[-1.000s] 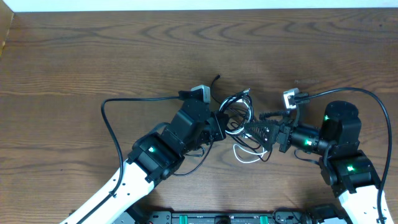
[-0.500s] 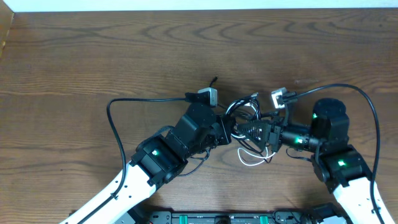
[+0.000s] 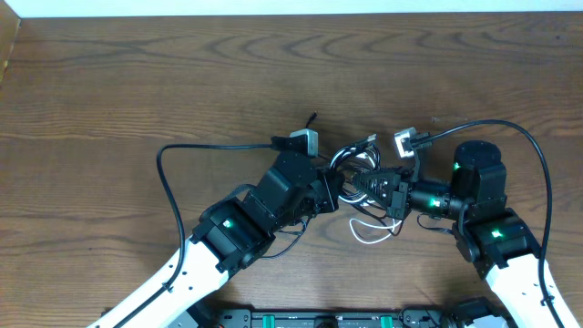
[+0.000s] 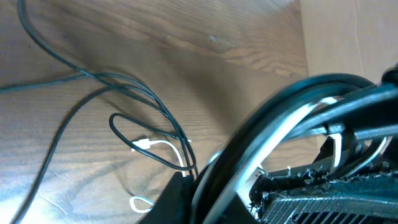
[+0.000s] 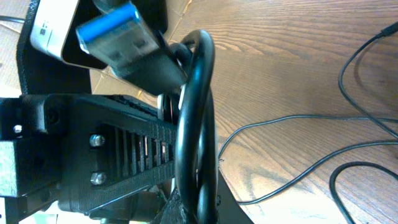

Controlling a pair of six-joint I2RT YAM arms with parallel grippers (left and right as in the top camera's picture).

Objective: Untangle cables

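The tangled cables hang above the table between my two grippers: black loops [image 3: 352, 157] and, nearer the front, white loops [image 3: 369, 232]. One black plug end [image 3: 312, 118] points away. My left gripper [image 3: 334, 189] is shut on the bundle, and in its wrist view the black cable [image 4: 264, 121] and the white cable [image 4: 292, 124] cross right in front of the jaws. My right gripper [image 3: 363, 187] faces it almost tip to tip, shut on a black loop [image 5: 196, 93]. A blue-tipped USB plug [image 5: 115, 28] hangs just above that loop.
Thick black camera leads [image 3: 164, 182] [image 3: 539, 169] arc out from the left arm and the right arm. Thin cable strands with a small white plug [image 4: 144, 147] trail on the wood. The table's far edge [image 3: 291, 15] runs along the top.
My right gripper moved left toward the left gripper and went from open to shut on the black loop. The left gripper drifted slightly right, still holding the bundle.
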